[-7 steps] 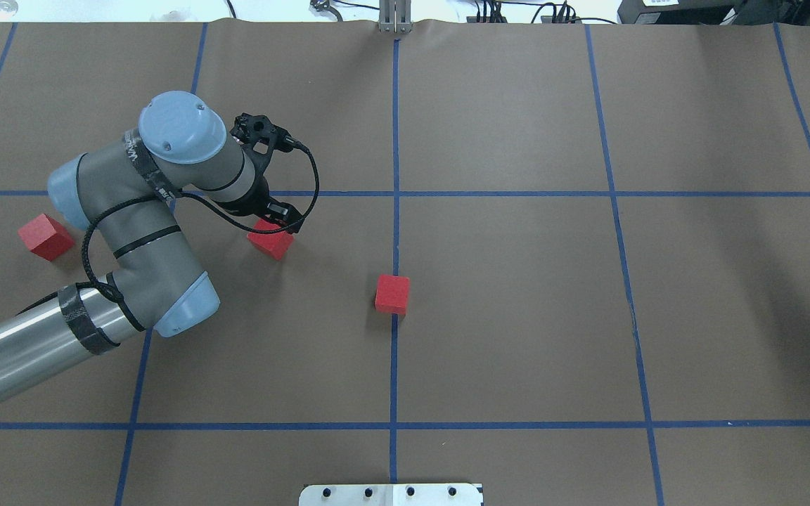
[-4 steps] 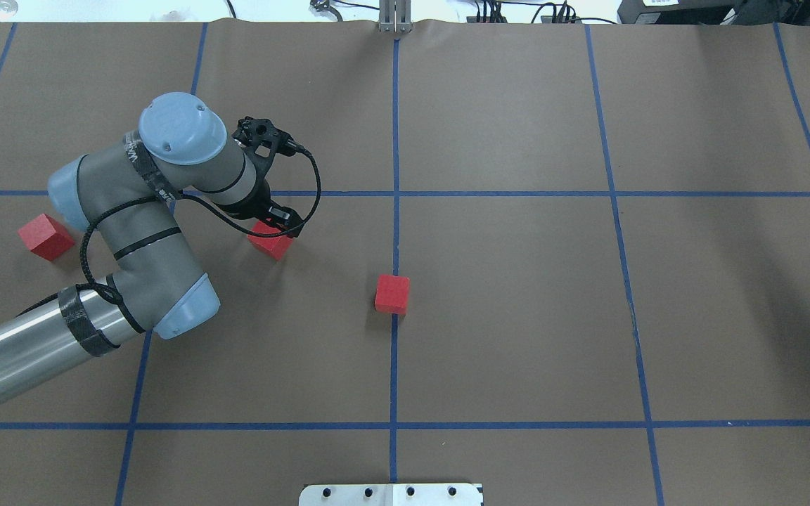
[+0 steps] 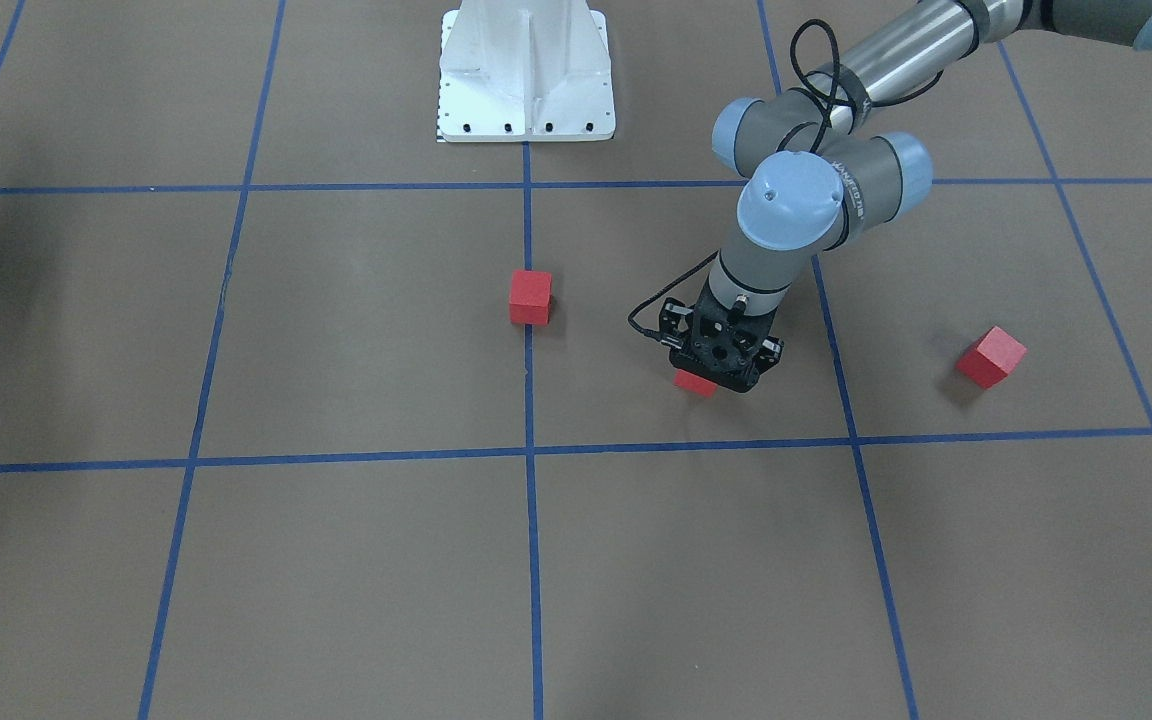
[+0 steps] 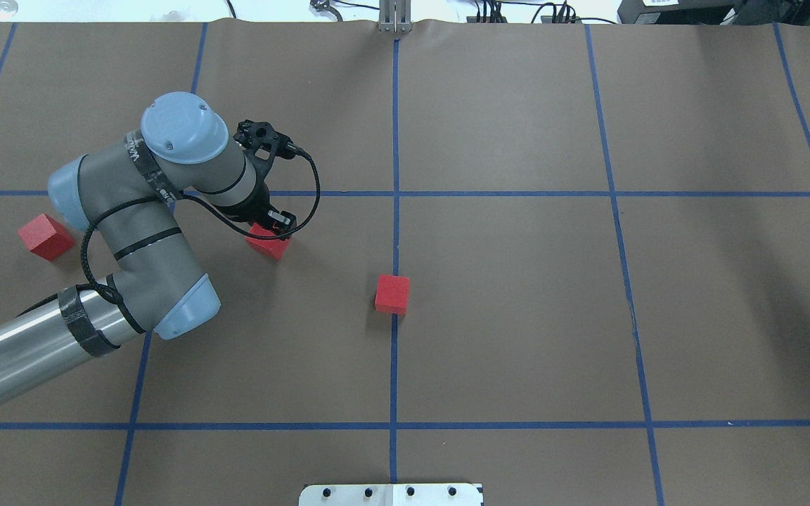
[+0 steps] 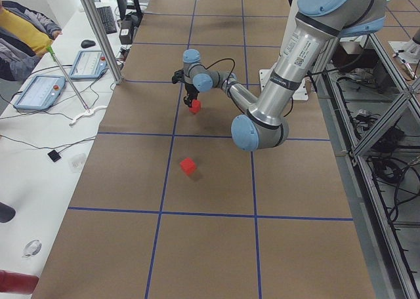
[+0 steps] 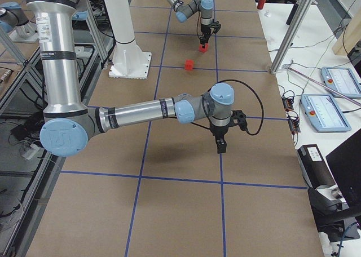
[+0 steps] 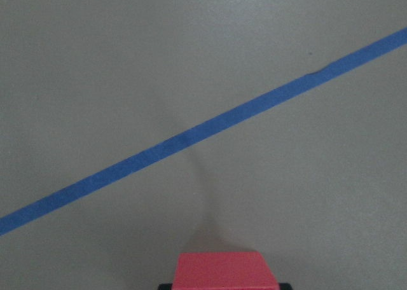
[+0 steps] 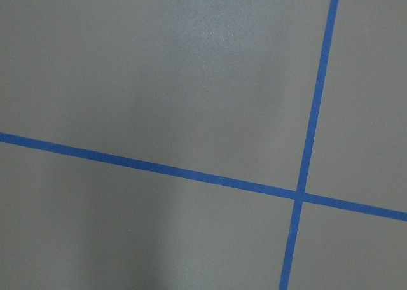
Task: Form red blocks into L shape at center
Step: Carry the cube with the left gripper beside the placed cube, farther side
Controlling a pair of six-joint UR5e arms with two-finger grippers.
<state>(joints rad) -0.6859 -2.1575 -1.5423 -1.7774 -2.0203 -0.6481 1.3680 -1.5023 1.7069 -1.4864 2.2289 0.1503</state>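
Three red blocks lie on the brown floor. One (image 4: 392, 294) sits on the blue centre tape line (image 4: 395, 232); it also shows in the front view (image 3: 530, 297). A second (image 4: 46, 237) lies far left, apart from the others. My left gripper (image 4: 273, 226) is down over the third block (image 4: 269, 244). In the left wrist view this block (image 7: 224, 272) sits at the bottom edge with black fingertips tight against both sides, resting on the floor. My right gripper (image 6: 220, 149) hangs over bare floor far to the right; I cannot tell whether it is open or shut.
The white robot base (image 3: 526, 70) stands at the near table edge by the centre line. Beyond the far edge are metal posts (image 6: 285, 37) and a desk with tablets (image 5: 39, 92). The left arm's elbow (image 4: 166, 281) hangs over the left grid squares.
My left gripper has come down lower around the third block. The block has shifted very slightly to the left. The other two blocks have not moved.
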